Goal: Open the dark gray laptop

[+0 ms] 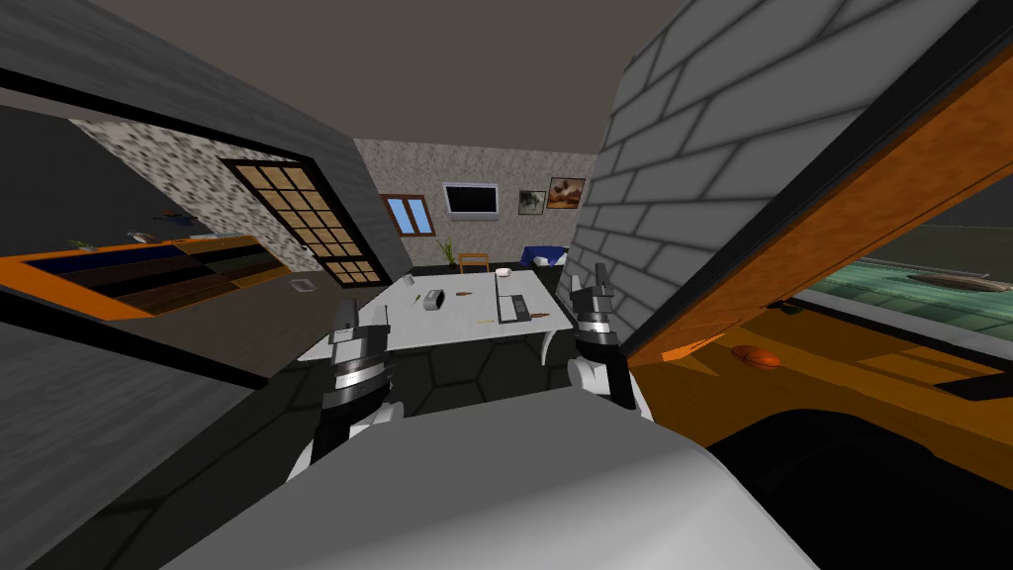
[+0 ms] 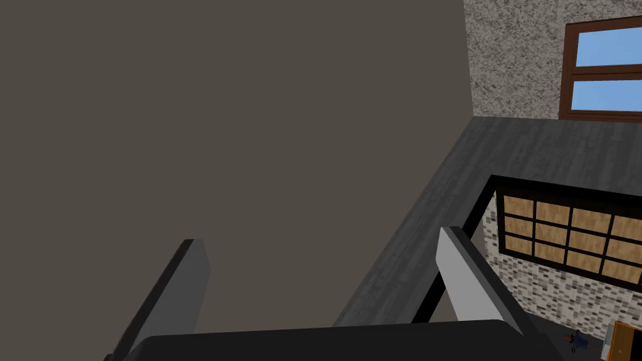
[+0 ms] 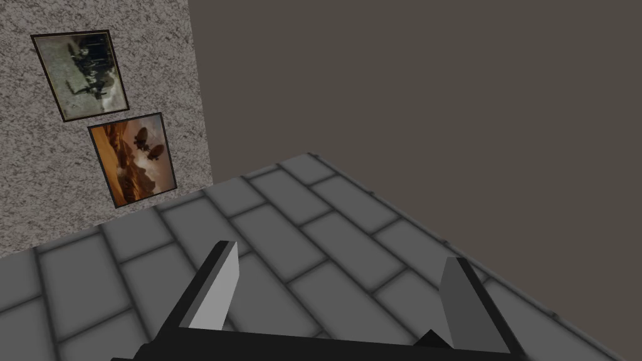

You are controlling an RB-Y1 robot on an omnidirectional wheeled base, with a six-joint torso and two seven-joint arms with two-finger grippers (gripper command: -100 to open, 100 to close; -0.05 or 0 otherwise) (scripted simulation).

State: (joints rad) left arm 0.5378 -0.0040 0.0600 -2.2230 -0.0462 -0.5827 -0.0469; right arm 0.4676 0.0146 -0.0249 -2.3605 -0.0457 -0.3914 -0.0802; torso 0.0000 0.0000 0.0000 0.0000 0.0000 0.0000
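Grey-fingered and released, the left tool [image 1: 346, 309] and the right tool [image 1: 598, 275] are hanging raised in front, each spreading its fingers wide and gripping nothing. Beyond them a white tabletop [image 1: 465, 332] is standing. The dark gray laptop [image 1: 513, 308] is lying on its right part, well apart from both tools and nearer the right one. A small grey box [image 1: 432, 300] is sitting to its left.
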